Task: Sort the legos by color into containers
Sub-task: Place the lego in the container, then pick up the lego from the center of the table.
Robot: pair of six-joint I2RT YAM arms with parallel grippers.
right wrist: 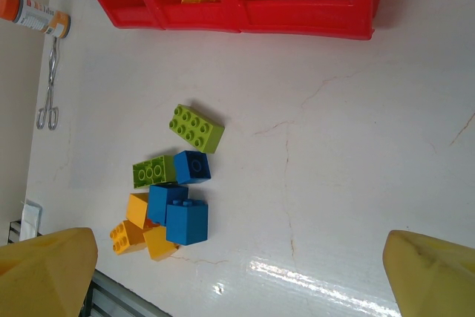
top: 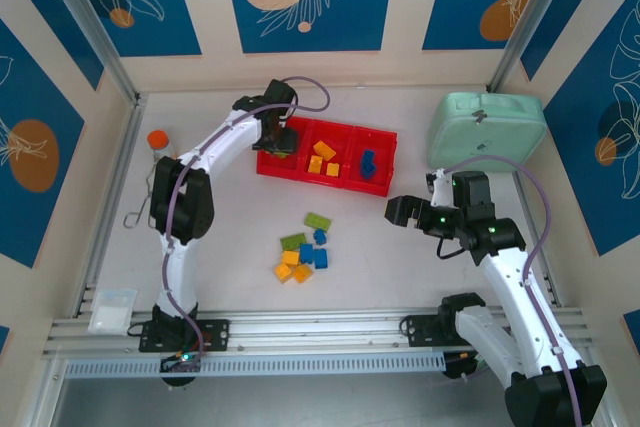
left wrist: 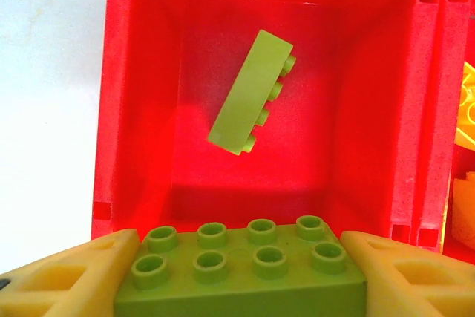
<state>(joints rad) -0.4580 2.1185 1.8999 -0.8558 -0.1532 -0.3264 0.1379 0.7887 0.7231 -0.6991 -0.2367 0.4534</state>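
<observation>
Top: left tool (top: 283, 139) over red tray's (top: 330, 180) left compartment (top: 270, 163); right tool (top: 400, 210) spread wide beside loose legos (top: 300, 257) on table (top: 400, 277). Left wrist: tool pinching green lego (left wrist: 245, 276) above another green one (left wrist: 249, 94); open low, centred. Right wrist: legos mid-table.

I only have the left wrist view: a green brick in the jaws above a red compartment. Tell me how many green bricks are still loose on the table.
Observer: Two green bricks lie loose, clustered with blue bricks and orange bricks.
Operator: Now the tray's far end.
Observer: The right compartment holds a blue brick.
Operator: Report the other arm.
Observer: The right arm hangs right of the cluster, jaws wide open and empty.
</observation>
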